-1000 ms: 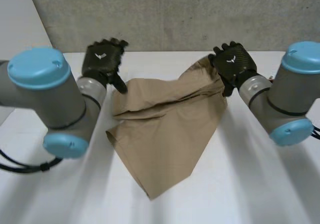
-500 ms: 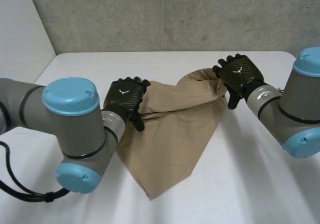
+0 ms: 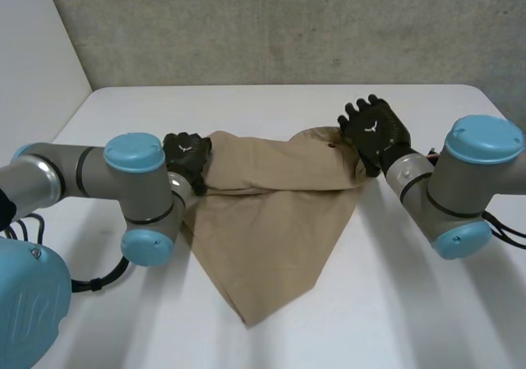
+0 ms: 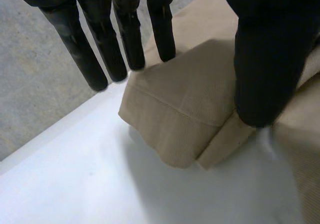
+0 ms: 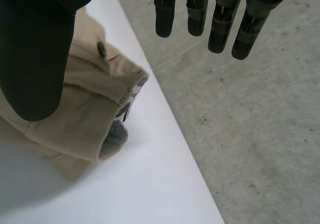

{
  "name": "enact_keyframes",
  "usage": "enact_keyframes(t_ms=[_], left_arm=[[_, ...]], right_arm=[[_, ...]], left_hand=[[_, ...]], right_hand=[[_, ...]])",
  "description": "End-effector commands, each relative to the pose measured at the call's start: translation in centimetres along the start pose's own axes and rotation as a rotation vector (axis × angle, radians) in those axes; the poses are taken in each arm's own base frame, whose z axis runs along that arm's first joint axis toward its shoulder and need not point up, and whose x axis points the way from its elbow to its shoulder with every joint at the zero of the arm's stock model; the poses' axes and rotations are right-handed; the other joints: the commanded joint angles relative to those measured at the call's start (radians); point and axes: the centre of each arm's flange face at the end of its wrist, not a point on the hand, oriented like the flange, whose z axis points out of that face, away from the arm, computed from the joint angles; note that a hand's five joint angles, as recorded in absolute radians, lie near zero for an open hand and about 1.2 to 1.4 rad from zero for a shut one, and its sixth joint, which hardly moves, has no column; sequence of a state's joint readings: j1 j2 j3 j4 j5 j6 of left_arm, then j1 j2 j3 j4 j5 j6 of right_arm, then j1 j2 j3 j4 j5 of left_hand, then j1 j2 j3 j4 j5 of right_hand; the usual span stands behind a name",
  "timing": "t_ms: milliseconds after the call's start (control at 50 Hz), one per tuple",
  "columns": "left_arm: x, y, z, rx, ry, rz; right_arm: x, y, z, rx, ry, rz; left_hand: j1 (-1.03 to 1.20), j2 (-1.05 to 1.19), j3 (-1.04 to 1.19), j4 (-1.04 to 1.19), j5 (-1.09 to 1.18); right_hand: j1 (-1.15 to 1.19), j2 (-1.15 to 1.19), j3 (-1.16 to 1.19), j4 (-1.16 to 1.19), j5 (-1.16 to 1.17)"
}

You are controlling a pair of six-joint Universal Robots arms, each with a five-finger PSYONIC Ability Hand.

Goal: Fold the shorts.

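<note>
The tan shorts lie spread on the white table, narrowing to a point toward the front. My left hand rests on their left corner. In the left wrist view a folded hem corner of the shorts bunches between the thumb, pressed onto it, and the straight fingers at its far edge. My right hand hovers at the right back corner. There its thumb hangs over the waistband with its button, and the straight fingers reach past the table edge.
A grey concrete wall runs behind the table's back edge. Both forearms lie low over the table on either side of the cloth. Bare white table surrounds the shorts in front and at both sides.
My left hand has come down from the back left onto the shorts' left corner and its fingers are still straight. My right hand shifted slightly left over the waistband.
</note>
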State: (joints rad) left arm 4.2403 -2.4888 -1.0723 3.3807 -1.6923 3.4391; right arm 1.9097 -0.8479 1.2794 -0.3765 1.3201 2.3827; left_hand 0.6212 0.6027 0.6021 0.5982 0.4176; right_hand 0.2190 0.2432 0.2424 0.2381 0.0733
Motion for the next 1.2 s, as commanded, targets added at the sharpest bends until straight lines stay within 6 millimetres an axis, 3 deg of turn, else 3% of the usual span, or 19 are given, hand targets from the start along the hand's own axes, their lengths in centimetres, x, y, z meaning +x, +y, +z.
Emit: enact_keyframes(t_ms=[20, 80, 140, 220, 280, 360, 420, 440, 460, 520, 600, 720, 760, 840, 980, 1020, 1060, 1120, 1200], left_arm=[[0.2, -0.4, -0.2, 0.012, 0.005, -0.008], [0.6, -0.3, -0.3, 0.012, 0.014, -0.008], [0.7, -0.3, -0.5, 0.009, 0.019, -0.008], [1.0, -0.1, -0.9, -0.002, 0.026, -0.005], [0.1, -3.0, -1.8, 0.054, 0.013, -0.012], [-1.5, -7.6, -3.8, 0.142, -0.012, -0.021], [-2.9, -12.0, -6.1, 0.239, -0.034, -0.036], [-3.2, -13.3, -6.9, 0.269, -0.040, -0.042], [-3.8, -15.5, -8.5, 0.316, -0.046, -0.048], [-4.5, -18.1, -11.0, 0.360, -0.047, -0.053], [-5.4, -22.4, -16.3, 0.416, -0.018, -0.060], [-6.7, -26.9, -22.7, 0.544, 0.018, -0.090], [-7.3, -28.5, -25.2, 0.607, 0.032, -0.123], [-7.7, -29.4, -27.5, 0.637, 0.058, -0.162], [-6.7, -27.3, -26.1, 0.516, 0.113, -0.166], [-5.7, -25.4, -23.6, 0.426, 0.138, -0.181], [-5.4, -23.3, -20.8, 0.339, 0.133, -0.192], [-5.7, -21.3, -18.0, 0.265, 0.111, -0.191], [-6.0, -17.1, -12.2, 0.136, 0.074, -0.188]], right_arm=[[-0.5, 0.6, 0.2, -0.006, -0.013, -0.024], [-0.7, 0.9, 0.4, -0.012, -0.020, -0.022], [-0.8, 1.1, 0.4, -0.016, -0.022, -0.023], [0.1, 0.6, 0.4, -0.020, 0.011, -0.020], [1.2, -0.6, 0.2, -0.006, 0.034, -0.010], [4.3, -3.7, -0.9, 0.020, 0.102, 0.062], [7.2, -6.6, -2.3, 0.053, 0.169, 0.157], [8.7, -8.5, -3.3, 0.085, 0.198, 0.196], [9.4, -9.6, -3.9, 0.104, 0.209, 0.212], [11.9, -12.9, -6.4, 0.157, 0.241, 0.253], [14.0, -16.0, -9.4, 0.194, 0.273, 0.267], [16.3, -20.7, -14.4, 0.274, 0.328, 0.269], [17.6, -23.0, -17.2, 0.324, 0.383, 0.275], [18.6, -24.9, -20.3, 0.357, 0.429, 0.282], [17.6, -23.3, -19.8, 0.269, 0.378, 0.299], [17.0, -22.2, -18.8, 0.230, 0.350, 0.307], [15.4, -19.8, -16.3, 0.145, 0.290, 0.327], [13.5, -16.5, -13.2, 0.038, 0.226, 0.347], [11.3, -12.7, -9.6, -0.076, 0.163, 0.363]], left_hand=[[0.384, 0.402, 0.403, 0.407, 0.413], [0.569, 0.588, 0.588, 0.592, 0.598], [0.775, 0.793, 0.794, 0.798, 0.804], [0.775, 0.794, 0.794, 0.798, 0.804], [0.775, 0.794, 0.794, 0.798, 0.804], [0.775, 0.794, 0.794, 0.798, 0.804], [0.775, 0.794, 0.794, 0.798, 0.804], [0.775, 0.794, 0.794, 0.798, 0.804], [0.775, 0.794, 0.794, 0.798, 0.804], [0.775, 0.794, 0.794, 0.798, 0.804], [0.775, 0.794, 0.794, 0.798, 0.804], [0.775, 0.794, 0.794, 0.798, 0.804], [0.775, 0.794, 0.794, 0.798, 0.804], [0.775, 0.794, 0.794, 0.798, 0.804], [0.775, 0.794, 0.794, 0.798, 0.804], [0.775, 0.794, 0.794, 0.798, 0.804], [0.775, 0.794, 0.794, 0.798, 0.804], [0.775, 0.794, 0.794, 0.798, 0.804], [0.775, 0.794, 0.794, 0.798, 0.804]], right_hand=[[0.352, 0.328, 0.329, 0.333, 0.324], [0.663, 0.639, 0.640, 0.644, 0.635], [1.176, 1.152, 1.152, 1.157, 1.147], [1.177, 1.153, 1.154, 1.158, 1.148], [1.177, 1.153, 1.154, 1.158, 1.148], [1.177, 1.153, 1.154, 1.158, 1.148], [1.177, 1.153, 1.154, 1.158, 1.148], [1.177, 1.153, 1.154, 1.158, 1.148], [1.177, 1.153, 1.154, 1.158, 1.148], [1.177, 1.153, 1.154, 1.158, 1.148], [1.177, 1.153, 1.154, 1.158, 1.148], [1.177, 1.153, 1.154, 1.158, 1.148], [1.177, 1.153, 1.154, 1.158, 1.148], [1.177, 1.153, 1.154, 1.158, 1.148], [1.177, 1.153, 1.154, 1.158, 1.148], [1.177, 1.153, 1.154, 1.158, 1.148], [1.177, 1.153, 1.154, 1.158, 1.148], [1.177, 1.153, 1.154, 1.158, 1.148], [1.177, 1.153, 1.154, 1.158, 1.148]])
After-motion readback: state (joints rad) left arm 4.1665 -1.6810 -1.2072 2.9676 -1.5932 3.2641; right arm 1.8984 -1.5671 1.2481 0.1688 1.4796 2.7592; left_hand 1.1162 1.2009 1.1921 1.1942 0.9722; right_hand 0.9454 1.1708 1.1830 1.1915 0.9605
